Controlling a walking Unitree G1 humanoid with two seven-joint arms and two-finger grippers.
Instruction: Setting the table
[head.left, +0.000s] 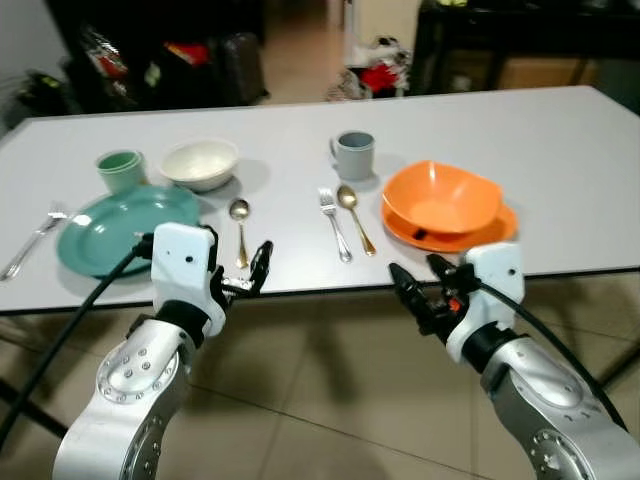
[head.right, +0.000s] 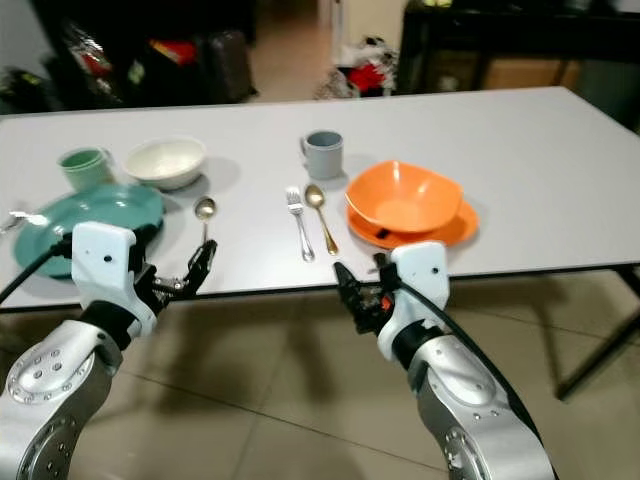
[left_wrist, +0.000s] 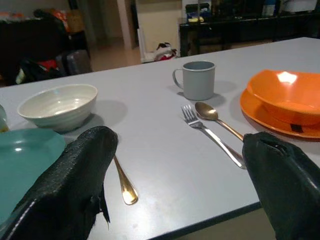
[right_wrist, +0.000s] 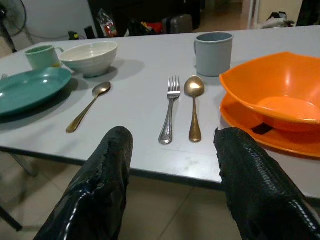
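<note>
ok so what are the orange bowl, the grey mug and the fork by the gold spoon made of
Orange bowl: probably plastic or melamine, with a smooth solid colour and a soft sheen, though glazed ceramic is possible.
Grey mug: matte, thin rim, looks like enamelled metal or plastic; hard to tell which.
Fork: silver and mirror-bright, most likely polished stainless steel.

Bowl (head.left: 441, 196) on plate (head.left: 497, 229) at right, fork (head.left: 334, 224) and spoon (head.left: 355, 217) left of it, mug (head.left: 353, 154) behind.
</note>
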